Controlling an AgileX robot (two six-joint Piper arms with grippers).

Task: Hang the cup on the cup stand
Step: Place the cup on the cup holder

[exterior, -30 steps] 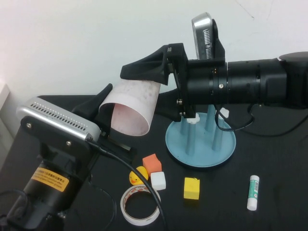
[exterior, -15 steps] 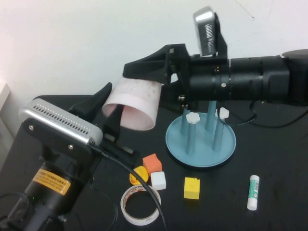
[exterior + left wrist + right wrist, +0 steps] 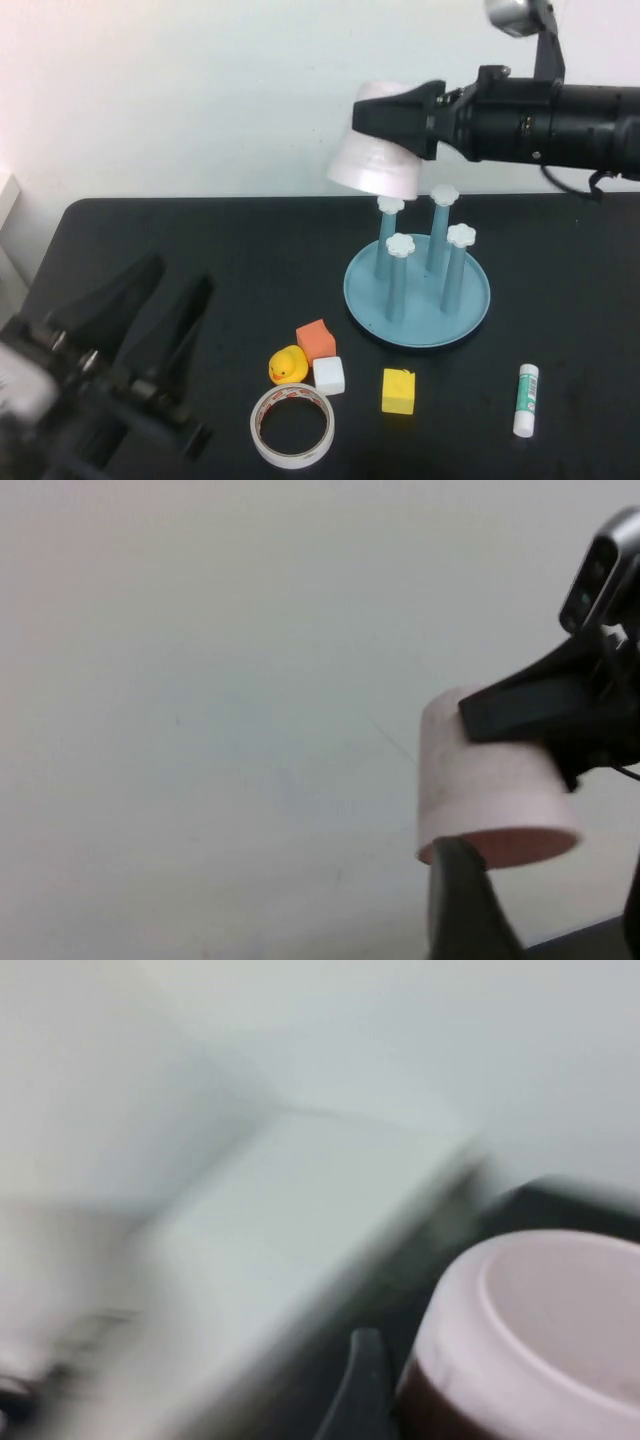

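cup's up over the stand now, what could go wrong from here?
1. The right gripper holds the cup tilted, mouth down, above the rear posts of the cup stand; lowered off-centre, its rim could catch a flower cap and tip the stand.
2. The left gripper, open and raised at front left, is well clear of the tape roll and duck.

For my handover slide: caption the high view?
Right gripper holds pink cup above blue cup stand; left gripper open, raised.

cup (image 3: 375,160): pale pink
cup stand (image 3: 417,300): light-blue tray, blue posts — white flower caps
tabletop (image 3: 200,260): black
duck (image 3: 287,366): yellow
blocks: orange (image 3: 316,340), white (image 3: 328,376), yellow (image 3: 398,391)
tape roll (image 3: 291,427): white — reddish inner edge
claws: left claw (image 3: 150,320) and right claw (image 3: 395,120) both black
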